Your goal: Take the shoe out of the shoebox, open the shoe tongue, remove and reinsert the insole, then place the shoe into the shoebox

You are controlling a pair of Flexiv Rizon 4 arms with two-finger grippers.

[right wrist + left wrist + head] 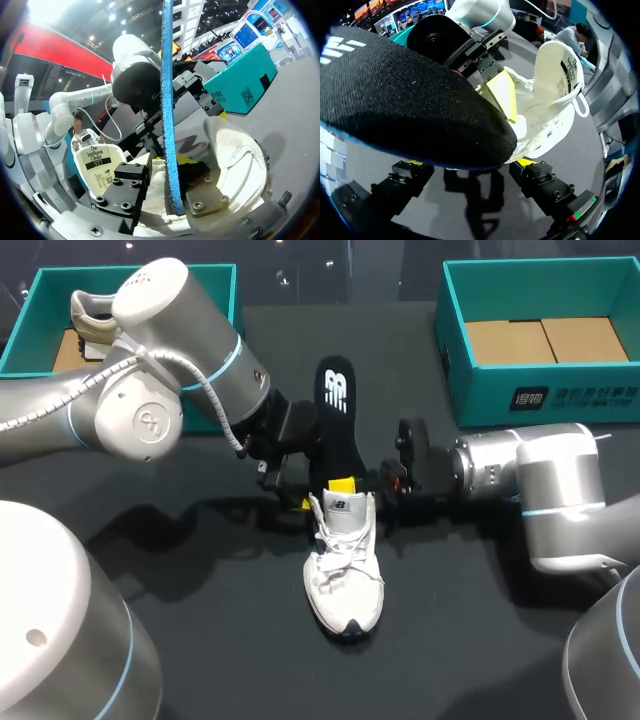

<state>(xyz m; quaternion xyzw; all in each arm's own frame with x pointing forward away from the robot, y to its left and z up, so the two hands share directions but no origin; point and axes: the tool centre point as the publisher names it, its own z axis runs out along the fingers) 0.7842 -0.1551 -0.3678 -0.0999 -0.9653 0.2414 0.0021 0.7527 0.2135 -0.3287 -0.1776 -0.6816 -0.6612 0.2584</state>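
At the middle of the dark table (200, 630) lies a white lace-up shoe (343, 580), sole down, with its toe pointing toward me and its heel away. A black insole (337, 415) rises out of the shoe's opening. Its lower end is in the shoe and the rest stands up, leaning away from me (its top face, with a white mark near the upper end, is turned my way). The shoe's tongue (562, 70) stands up off the opening, its inner label showing.

My right gripper (168, 167) comes in from the right, low at the shoe's collar. Seen from its wrist, the insole runs edge-on between its two fingers, which are part open around it near the lower end, one on each side.

My left gripper (470, 162) comes in from the left, close beside the insole's lower part and just beside the collar. From its wrist, the insole's broad face fills the space ahead. This gripper is open and not clamped on anything.

Two teal boxes stand at the table's far edge, well apart from the shoe. The left shoebox (55, 300) has another pale shoe (90, 320) in it. The right shoebox (540, 390) shows a brown cardboard floor.
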